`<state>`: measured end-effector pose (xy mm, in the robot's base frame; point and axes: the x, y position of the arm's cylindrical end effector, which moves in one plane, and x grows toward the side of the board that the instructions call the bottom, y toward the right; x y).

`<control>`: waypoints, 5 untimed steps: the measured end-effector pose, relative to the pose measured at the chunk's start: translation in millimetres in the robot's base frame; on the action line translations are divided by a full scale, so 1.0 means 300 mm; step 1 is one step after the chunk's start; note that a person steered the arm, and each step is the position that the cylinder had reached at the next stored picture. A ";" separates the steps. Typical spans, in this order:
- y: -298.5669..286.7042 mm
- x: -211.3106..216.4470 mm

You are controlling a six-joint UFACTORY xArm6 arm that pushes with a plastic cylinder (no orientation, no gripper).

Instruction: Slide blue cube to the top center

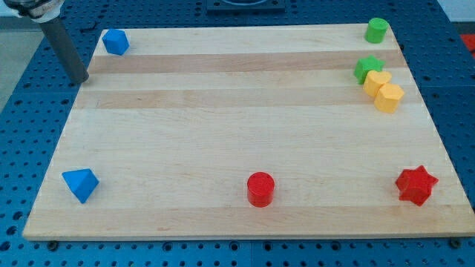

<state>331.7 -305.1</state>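
Camera view: step is approach, I judge. The small blue wooden cube (115, 41) sits at the wooden board's (223, 215) top-left corner. My tip (80, 79) is left and below it, apart, not touching. No fingers, only a rod, pointing straight down. Next: get to its left side, push rightwards.
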 end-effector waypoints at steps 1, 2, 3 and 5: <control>0.001 -0.133; 0.000 -0.238; 0.001 -0.294; 0.248 -0.444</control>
<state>198.6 -230.8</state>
